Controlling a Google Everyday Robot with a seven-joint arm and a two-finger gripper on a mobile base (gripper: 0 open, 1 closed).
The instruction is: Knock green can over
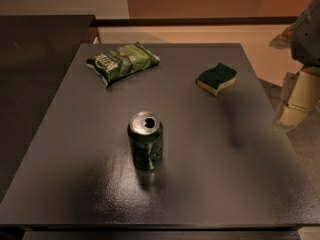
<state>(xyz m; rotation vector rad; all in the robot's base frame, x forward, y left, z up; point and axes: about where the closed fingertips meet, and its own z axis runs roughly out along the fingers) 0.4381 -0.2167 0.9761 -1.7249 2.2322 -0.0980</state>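
On the dark grey matte table [70,184], a flat green crinkled snack bag [122,61] lies at the far left. The small dark green metal can [145,140] with a silver top stands upright near the middle. A green-and-yellow wavy sponge [216,79] sits far right. The beige gripper [295,101] hangs off the right edge, well apart from the can; whether it is open or closed I cannot tell.

Your can [145,140] stands upright on the counter [75,184], centre front. Behind it you see the bag [122,61] left, the sponge [216,78] right. Your hand [292,109] hangs past the counter's right edge.
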